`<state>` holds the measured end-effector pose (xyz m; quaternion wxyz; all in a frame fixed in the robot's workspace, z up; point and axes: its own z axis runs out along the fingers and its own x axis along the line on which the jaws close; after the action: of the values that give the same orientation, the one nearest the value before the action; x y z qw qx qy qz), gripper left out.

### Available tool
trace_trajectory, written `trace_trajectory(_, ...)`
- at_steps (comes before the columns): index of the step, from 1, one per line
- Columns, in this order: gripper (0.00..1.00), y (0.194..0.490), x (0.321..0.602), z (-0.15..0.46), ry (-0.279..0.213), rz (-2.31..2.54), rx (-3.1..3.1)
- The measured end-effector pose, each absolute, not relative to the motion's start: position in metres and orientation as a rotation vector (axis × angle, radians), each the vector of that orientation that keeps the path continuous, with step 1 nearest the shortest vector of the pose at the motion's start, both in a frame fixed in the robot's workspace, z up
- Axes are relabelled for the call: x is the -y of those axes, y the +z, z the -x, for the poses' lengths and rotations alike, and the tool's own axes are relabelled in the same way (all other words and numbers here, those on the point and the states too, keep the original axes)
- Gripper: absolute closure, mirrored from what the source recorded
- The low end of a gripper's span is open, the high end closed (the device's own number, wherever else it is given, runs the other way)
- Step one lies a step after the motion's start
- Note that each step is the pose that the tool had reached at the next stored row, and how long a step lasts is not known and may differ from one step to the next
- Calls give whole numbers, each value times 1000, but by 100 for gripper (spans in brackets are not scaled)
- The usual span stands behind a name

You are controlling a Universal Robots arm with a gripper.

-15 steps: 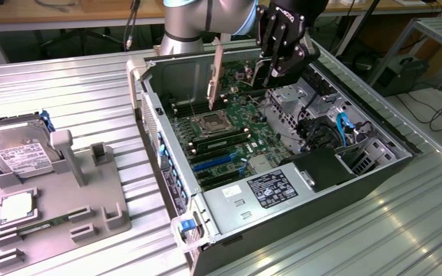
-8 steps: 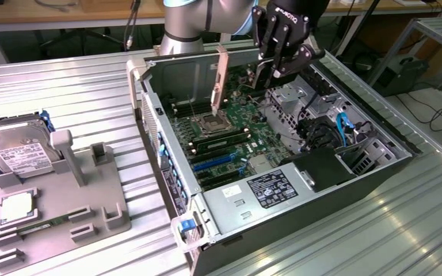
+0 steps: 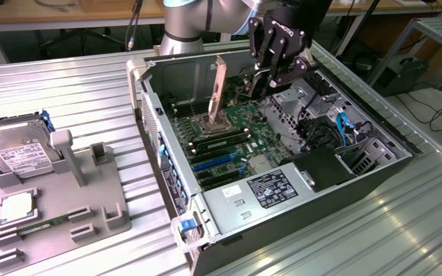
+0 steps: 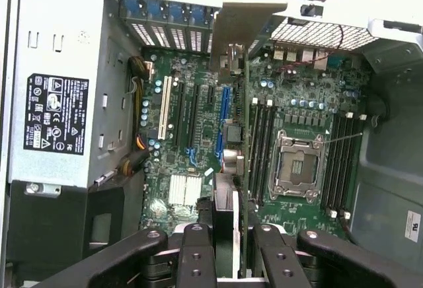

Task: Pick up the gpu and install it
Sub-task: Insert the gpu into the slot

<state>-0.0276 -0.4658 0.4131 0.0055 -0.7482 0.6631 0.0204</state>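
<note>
Gripper (image 3: 281,75) is hanging over the open PC case (image 3: 374,135), fingers (image 4: 198,261) narrowed and pinching the gpu (image 4: 227,225) edge-on; in the wrist view the card is running between the two pads, green board edge and a strip of its white and black face showing. In the exterior view the gpu (image 3: 253,87) is reaching out to the left from the gripper, its metal bracket upright, above the motherboard (image 3: 240,129) near the case's far wall, and whether it is touching the board I can't tell.

Wrist view: the card's edge is lining up roughly along the blue slot (image 4: 221,119), with the empty CPU socket (image 4: 297,164) to one side and the white slot (image 4: 162,106) to the other. Power supply (image 4: 56,83) with its black label is sitting at the case's edge.

Exterior view: the case is lying on its side on the ribbed metal table (image 3: 67,86). A grey fixture (image 3: 60,201) is sitting near the table's edge at the exterior view's left, hard drive (image 3: 18,152) leaning in it, a CPU chip (image 3: 18,208) lying flat in front.
</note>
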Motion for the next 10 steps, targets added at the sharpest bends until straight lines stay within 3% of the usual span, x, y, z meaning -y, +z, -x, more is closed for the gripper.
trace_trajectory(10,72,407,467,28,70,2339,-2073)
